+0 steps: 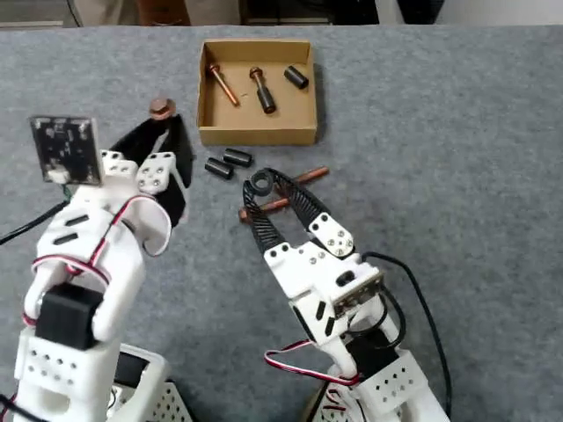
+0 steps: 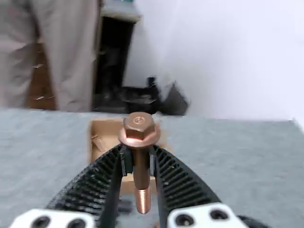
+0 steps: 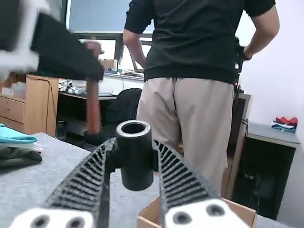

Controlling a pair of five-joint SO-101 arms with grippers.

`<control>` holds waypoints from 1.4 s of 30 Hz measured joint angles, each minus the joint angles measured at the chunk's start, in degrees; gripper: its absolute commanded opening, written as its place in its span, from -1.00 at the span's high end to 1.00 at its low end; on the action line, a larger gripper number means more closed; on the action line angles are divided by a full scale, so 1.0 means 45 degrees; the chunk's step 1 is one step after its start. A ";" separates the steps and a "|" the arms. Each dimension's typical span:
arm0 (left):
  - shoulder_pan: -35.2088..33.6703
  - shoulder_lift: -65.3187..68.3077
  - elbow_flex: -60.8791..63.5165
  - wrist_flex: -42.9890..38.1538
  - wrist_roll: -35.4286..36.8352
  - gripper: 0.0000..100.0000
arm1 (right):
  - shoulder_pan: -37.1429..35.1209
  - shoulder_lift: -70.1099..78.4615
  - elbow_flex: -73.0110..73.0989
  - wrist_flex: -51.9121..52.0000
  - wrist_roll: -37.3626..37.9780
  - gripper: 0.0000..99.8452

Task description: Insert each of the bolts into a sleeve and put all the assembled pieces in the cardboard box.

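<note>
My left gripper (image 2: 137, 159) is shut on a copper bolt (image 2: 137, 164), held upright with its hex head on top; from above the bolt head (image 1: 161, 108) shows left of the cardboard box (image 1: 257, 134). My right gripper (image 3: 134, 161) is shut on a black sleeve (image 3: 135, 160), open end up, seen in the high view as a ring (image 1: 260, 184) below the box. The other arm's bolt (image 3: 93, 102) hangs beyond the sleeve. The box holds a bolt (image 1: 222, 83), a bolt in a sleeve (image 1: 262, 90) and a loose sleeve (image 1: 296, 77).
Two black sleeves (image 1: 228, 163) lie on the grey table just below the box. Two copper bolts (image 1: 303, 177) lie under my right gripper's fingers. A person stands behind the table in the right wrist view.
</note>
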 measured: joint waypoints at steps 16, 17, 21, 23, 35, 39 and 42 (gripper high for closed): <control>0.3126 0.0488 0.0098 -0.0332 -0.0801 0.96 | 0.0000 0.0000 0.0000 0.2481 -0.2618 1.00; 0.3223 0.0723 0.0137 -0.0352 -0.1153 0.96 | 0.0020 0.0000 0.0000 0.2501 -0.2618 1.00; 0.3399 0.1192 0.0078 -0.0469 -0.1641 0.96 | 0.0020 0.0020 0.0000 0.2579 -0.2618 1.00; 0.3419 0.1309 0.0020 -0.0488 -0.1641 0.96 | 0.0020 0.0020 0.0000 0.2813 -0.2618 1.00; 0.3516 0.1387 0.0059 -0.0430 -0.1641 0.96 | 0.0020 0.0000 0.0000 0.3477 -0.2618 1.00; 0.3731 0.1387 0.0059 0.0410 -0.1602 0.96 | -0.0020 -0.0020 0.0000 0.3497 -0.2618 1.00; 0.3966 0.1387 0.0059 0.0899 -0.1641 0.96 | -0.0020 -0.0020 0.0000 0.3497 -0.2618 1.00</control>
